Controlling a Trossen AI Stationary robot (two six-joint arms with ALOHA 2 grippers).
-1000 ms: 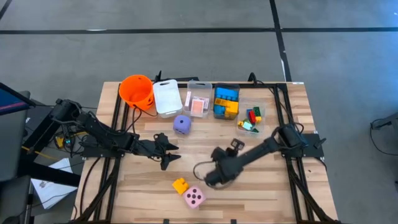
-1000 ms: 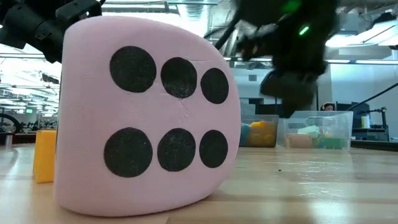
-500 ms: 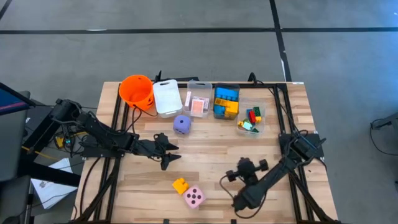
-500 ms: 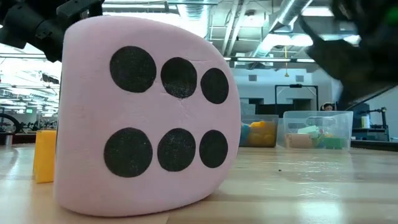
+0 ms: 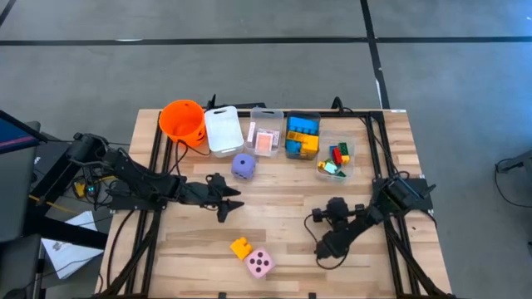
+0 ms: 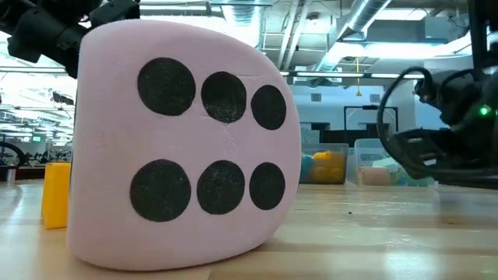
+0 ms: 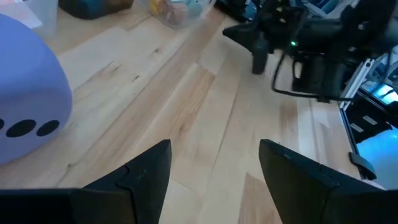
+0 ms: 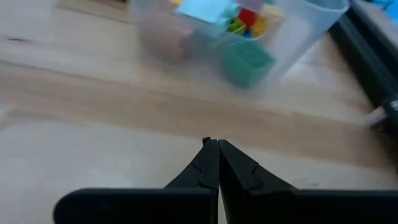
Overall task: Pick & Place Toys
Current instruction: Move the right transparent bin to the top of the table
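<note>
On the pale wooden slatted bench [image 5: 283, 203], the left gripper [image 5: 226, 199] hangs near the middle of the top, its two dark fingers [image 7: 140, 177] spread apart with bare wood between them and nothing held. Just beside it, toward the far edge, sits the purple soft foam die with dark dots [image 5: 243, 165]; in the left wrist view its rounded flank fills one side, a row of dots showing [image 7: 25, 121].

The right gripper [image 5: 335, 208] is low over the bench toward the right edge, its fingers pressed together to a point [image 8: 214, 163] and empty. Across bare wood from its tip stands the clear plastic bin of small mixed bricks [image 8: 249, 37], red, green and yellow pieces inside.

Near the front edge lies the pink soft foam die with black dots [image 5: 259, 263], touching or nearly touching the small orange-yellow plastic brick [image 5: 241, 247] beside it. In the low view the pink die [image 6: 183, 148] fills most of the frame, six dots facing, with the brick [image 6: 56, 194] just past its side.

Along the far edge runs a row: a round orange plastic bucket [image 5: 182, 121], a white rectangular bin [image 5: 223, 130], a clear bin with pink-backed cards [image 5: 265, 137], a clear bin of blue, yellow and orange bricks [image 5: 302, 136], then the mixed-brick bin [image 5: 335, 158].
</note>
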